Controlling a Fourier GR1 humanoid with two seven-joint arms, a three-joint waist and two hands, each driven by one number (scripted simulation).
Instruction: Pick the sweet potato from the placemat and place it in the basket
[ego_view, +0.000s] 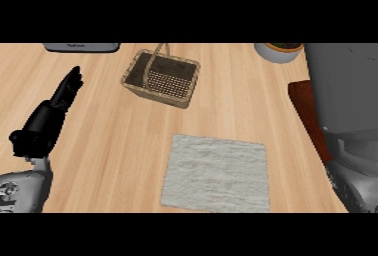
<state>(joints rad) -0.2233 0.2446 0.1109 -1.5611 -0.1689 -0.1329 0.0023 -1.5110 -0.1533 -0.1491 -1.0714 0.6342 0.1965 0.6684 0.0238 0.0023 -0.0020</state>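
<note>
Fingers (70, 85) of my left hand (46, 120) lay straight, holding nothing; right hand unseen. No sweet potato showed on the pale fabric placemat (215, 172), so I couldn't judge its grip; woven wicker basket (161, 77) apart.

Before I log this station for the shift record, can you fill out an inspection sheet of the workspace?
Surface: light wooden counter, bare around the items.
Job's things: wicker basket with a handle, near the far edge; grey placemat nearer, nothing on it; no sweet potato visible.
Clutter: grey object at far left edge; pot at far right, cut off.
Robot hands: left robot hand open, fingers straight, over the counter's left side; right robot hand not identifiable.
Cables: nothing seen.
Surroundings: grey bulk along the right, dark red-brown strip beside it.
</note>
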